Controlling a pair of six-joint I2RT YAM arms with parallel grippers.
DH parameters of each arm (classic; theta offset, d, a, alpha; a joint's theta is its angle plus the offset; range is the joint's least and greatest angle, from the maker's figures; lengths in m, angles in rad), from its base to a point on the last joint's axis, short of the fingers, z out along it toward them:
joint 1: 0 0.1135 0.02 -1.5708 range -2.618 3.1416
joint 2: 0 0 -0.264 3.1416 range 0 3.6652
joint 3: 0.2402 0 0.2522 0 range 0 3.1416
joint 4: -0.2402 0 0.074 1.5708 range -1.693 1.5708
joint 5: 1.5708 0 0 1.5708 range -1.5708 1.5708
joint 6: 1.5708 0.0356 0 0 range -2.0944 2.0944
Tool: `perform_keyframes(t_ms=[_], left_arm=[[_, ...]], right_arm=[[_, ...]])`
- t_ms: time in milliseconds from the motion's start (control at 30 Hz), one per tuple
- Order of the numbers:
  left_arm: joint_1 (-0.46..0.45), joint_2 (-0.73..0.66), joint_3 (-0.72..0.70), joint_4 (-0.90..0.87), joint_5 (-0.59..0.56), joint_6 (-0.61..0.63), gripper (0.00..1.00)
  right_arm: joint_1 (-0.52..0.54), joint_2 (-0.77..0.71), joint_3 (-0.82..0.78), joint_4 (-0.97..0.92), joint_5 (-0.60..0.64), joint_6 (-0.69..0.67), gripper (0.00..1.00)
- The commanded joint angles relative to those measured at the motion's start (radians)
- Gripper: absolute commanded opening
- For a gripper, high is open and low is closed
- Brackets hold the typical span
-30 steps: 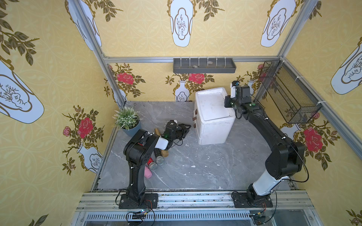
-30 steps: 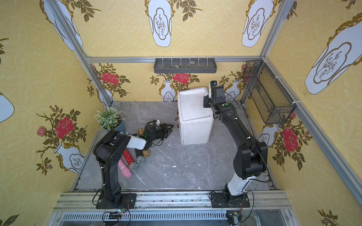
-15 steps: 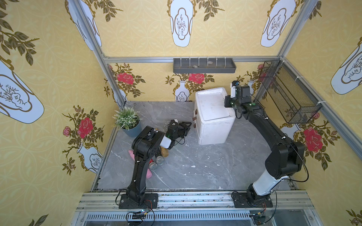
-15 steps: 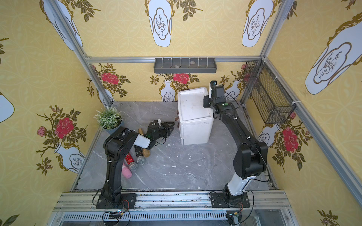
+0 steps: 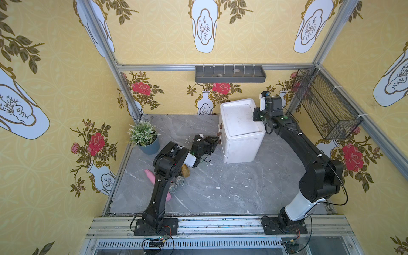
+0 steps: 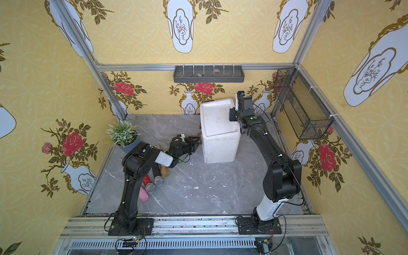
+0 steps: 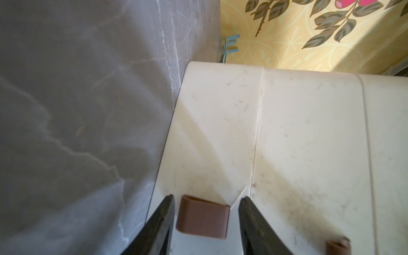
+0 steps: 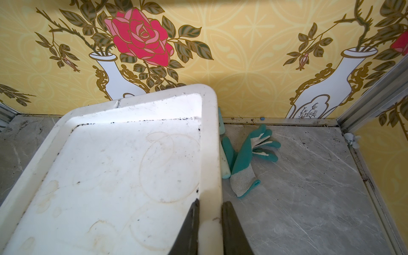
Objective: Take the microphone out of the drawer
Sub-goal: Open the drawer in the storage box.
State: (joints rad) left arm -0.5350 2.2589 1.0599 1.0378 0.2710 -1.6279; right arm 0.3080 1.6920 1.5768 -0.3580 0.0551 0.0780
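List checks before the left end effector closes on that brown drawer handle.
1. Brown handle sits between the left end effector jaws: ok, one jaw on each side.
2. Left jaws open: ok, a gap shows on both sides of the handle.
3. Right end effector braces the drawer unit: ok, shut on its top rim.
4. Drawer fronts flush: ok, none pulled out.
5. Table in front of the drawer unit: ok, bare in the left wrist view.
6. Drawer holds the microphone: cannot tell, inside hidden.
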Motion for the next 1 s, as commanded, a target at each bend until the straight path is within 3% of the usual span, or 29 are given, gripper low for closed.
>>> perform_keyframes(t_ms=[0, 567, 967], left_arm=[[-0.003, 0.03, 0.004, 0.069, -0.01, -0.035, 0.52], [-0.031, 0.071, 0.044, 0.141, -0.024, -0.099, 0.46], [-0.03, 0.08, 0.022, 0.189, -0.034, -0.107, 0.0]], right_arm=[[0.006, 0.019, -0.02, -0.253, -0.057, -0.001, 0.0], [0.008, 0.021, -0.02, -0.254, -0.052, -0.001, 0.0], [0.01, 0.022, -0.024, -0.255, -0.048, -0.001, 0.0]])
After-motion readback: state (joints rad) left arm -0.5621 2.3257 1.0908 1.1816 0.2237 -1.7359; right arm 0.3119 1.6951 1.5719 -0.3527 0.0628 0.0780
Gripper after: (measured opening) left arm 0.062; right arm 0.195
